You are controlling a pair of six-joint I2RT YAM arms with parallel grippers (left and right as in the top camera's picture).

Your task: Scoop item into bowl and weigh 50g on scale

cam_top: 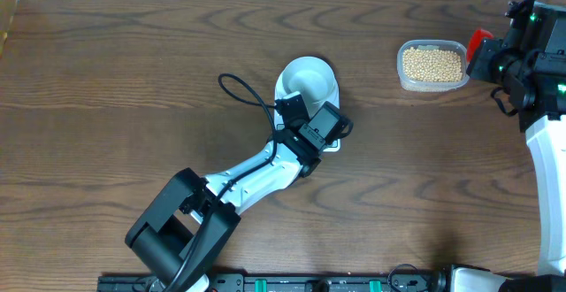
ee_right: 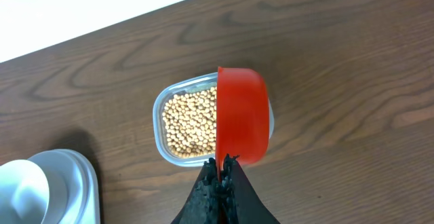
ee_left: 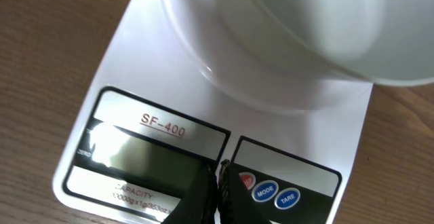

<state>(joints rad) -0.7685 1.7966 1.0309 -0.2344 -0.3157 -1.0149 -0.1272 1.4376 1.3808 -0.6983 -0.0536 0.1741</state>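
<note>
The white bowl (cam_top: pixel 307 78) sits on the white scale (cam_top: pixel 332 145), and I see nothing in it. My left gripper (cam_top: pixel 309 126) is over the scale's front edge. In the left wrist view, the left gripper (ee_left: pixel 218 173) is shut and empty, its tips between the LCD (ee_left: pixel 146 149) and the round buttons (ee_left: pixel 265 192), with the bowl (ee_left: pixel 305 34) just beyond. My right gripper (ee_right: pixel 222 163) is shut on a red scoop (ee_right: pixel 241 112), which hangs over the right end of a clear tub (ee_right: pixel 159 108) full of tan beans (ee_right: pixel 190 122). The scoop's inside is hidden.
The tub of beans (cam_top: pixel 432 65) stands at the back right of the brown wooden table, with the red scoop (cam_top: pixel 478 42) at its right end. A black cable (cam_top: pixel 243 93) loops left of the bowl. The scale and bowl (ee_right: pixel 41 190) show at the right wrist view's lower left.
</note>
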